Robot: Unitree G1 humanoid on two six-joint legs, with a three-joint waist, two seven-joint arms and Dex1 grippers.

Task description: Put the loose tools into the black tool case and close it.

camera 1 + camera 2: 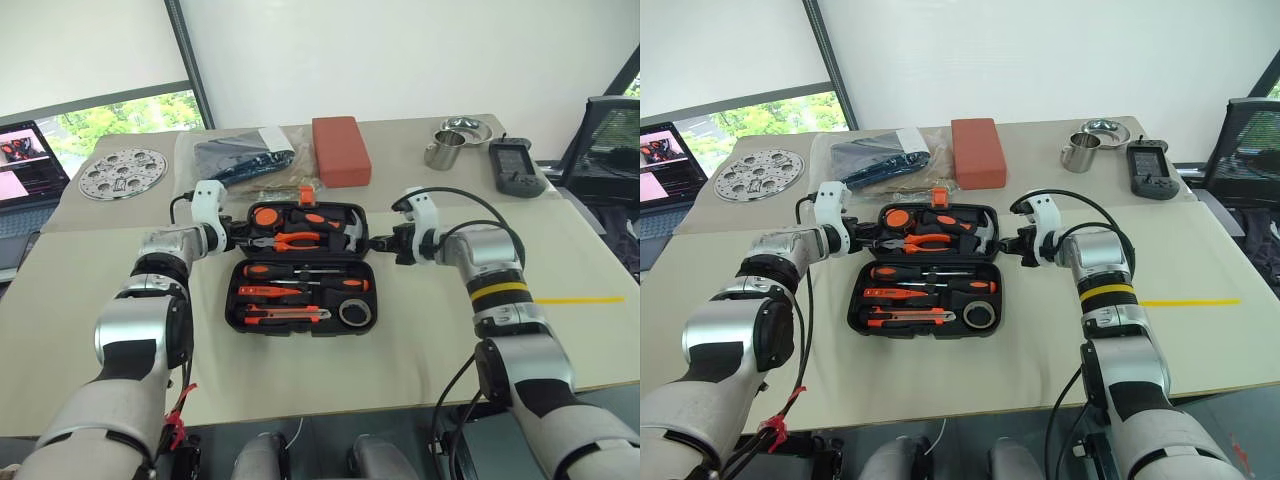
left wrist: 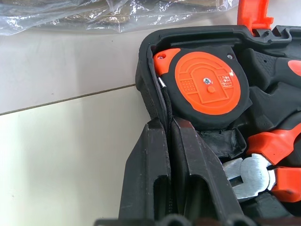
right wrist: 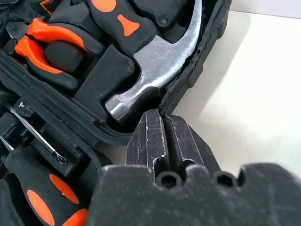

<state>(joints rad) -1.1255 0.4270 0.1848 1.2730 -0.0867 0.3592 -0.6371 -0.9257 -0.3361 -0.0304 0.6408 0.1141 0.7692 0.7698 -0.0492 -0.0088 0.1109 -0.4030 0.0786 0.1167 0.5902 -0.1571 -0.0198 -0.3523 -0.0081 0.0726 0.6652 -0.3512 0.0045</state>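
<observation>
The black tool case (image 1: pixel 232 300) lies open mid-table, its lid half on the far side. In the near half rest two screwdrivers (image 1: pixel 300 271), an orange pen-like tool (image 1: pixel 270 292), a utility knife (image 1: pixel 285 314) and a grey roll (image 1: pixel 355 313). The lid half holds pliers (image 1: pixel 290 240), a hammer (image 3: pixel 160 61) and an orange tape measure (image 2: pixel 207 87). My left gripper (image 1: pixel 236 238) is shut on the lid's left rim (image 2: pixel 150 84). On the lid's right rim (image 3: pixel 197 70), beside the hammer head, my right gripper (image 1: pixel 378 242) is shut.
Behind the case sit a red block (image 1: pixel 340 150) and a clear bag (image 1: pixel 240 158). A perforated metal disc (image 1: pixel 122 174) and a laptop (image 1: pixel 25 160) are far left. A steel cup (image 1: pixel 443 150), bowl (image 1: pixel 465 130) and black device (image 1: pixel 515 165) are far right.
</observation>
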